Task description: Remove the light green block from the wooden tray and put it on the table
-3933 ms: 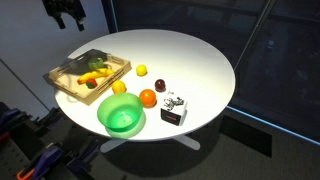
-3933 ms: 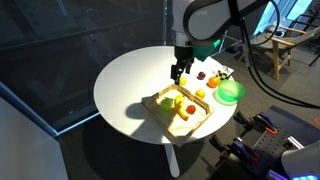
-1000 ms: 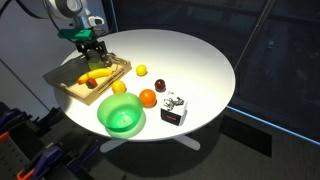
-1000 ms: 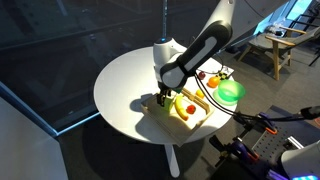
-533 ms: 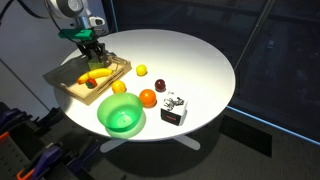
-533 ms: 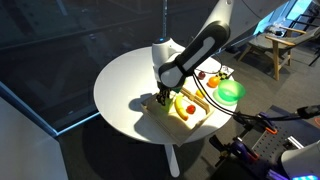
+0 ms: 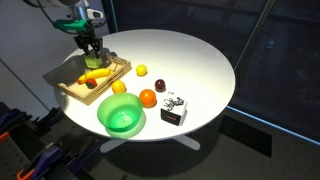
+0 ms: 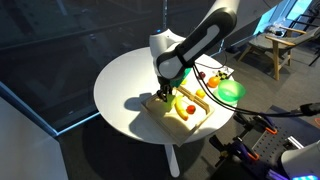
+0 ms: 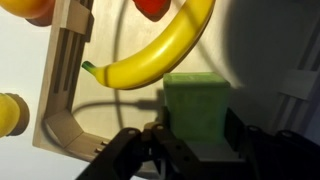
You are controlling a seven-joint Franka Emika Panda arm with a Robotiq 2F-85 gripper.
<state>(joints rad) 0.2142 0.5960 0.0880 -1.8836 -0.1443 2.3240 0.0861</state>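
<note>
In the wrist view the wooden tray [image 9: 62, 70] wall lies at left, with a banana [image 9: 150, 58] beside it. To its right the jaws pinch the light green block [image 9: 200, 112], apparently just above the tray floor. This looks like the lifting step; the next move calls for clearing the wall, then lowering onto bare desk [image 7: 190, 60].

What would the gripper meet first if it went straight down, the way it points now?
The gripper holds the light green block between its fingers, so the block would probably land on the floor of the wooden tray, just beside the banana; depth is hard to judge.
</note>
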